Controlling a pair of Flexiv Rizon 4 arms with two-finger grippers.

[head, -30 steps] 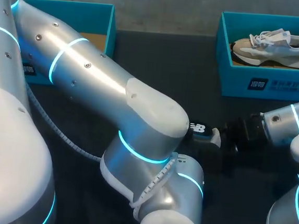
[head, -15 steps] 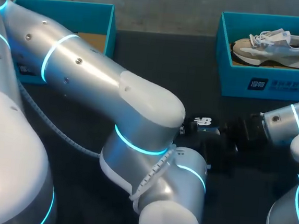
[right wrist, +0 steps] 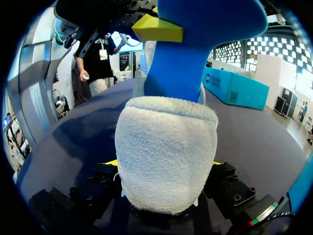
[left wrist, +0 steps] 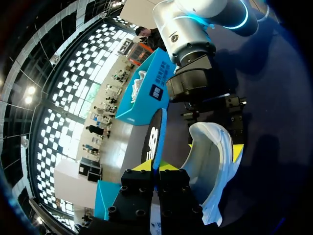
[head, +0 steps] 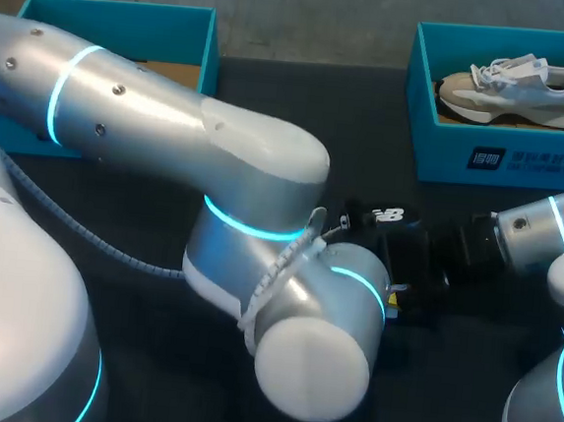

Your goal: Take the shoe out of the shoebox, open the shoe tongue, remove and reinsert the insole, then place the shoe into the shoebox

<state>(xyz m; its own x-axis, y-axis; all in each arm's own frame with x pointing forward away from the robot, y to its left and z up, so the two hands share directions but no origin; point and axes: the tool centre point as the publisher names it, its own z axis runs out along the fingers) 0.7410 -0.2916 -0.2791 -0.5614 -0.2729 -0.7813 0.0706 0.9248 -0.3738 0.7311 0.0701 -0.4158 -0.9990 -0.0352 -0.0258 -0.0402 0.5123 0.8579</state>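
At the table's middle, my right gripper [right wrist: 165, 164] is shut on the heel of a white shoe [right wrist: 166, 152] with a fleecy collar. In the left wrist view that shoe [left wrist: 212, 166] lies beside my left gripper [left wrist: 155, 167], which is shut on the thin edge of a dark insole [left wrist: 154, 137] with a blue underside. The insole [right wrist: 183, 63] stands up just above the shoe's heel opening. From the head view only the insole's logo end [head: 388, 217] shows, past my left arm [head: 218, 156], which hides the shoe and its own gripper.
A teal shoebox [head: 419, 114] at the far right holds a second beige and white shoe [head: 510, 85]. Another teal shoebox [head: 131, 15] stands open at the far left, partly behind my left arm. My right arm [head: 547, 234] comes in low along the right edge.
My left arm has swung its elbow out to the left. The insole's logo end has shifted a little right and toward the far side. The right arm has stayed put.
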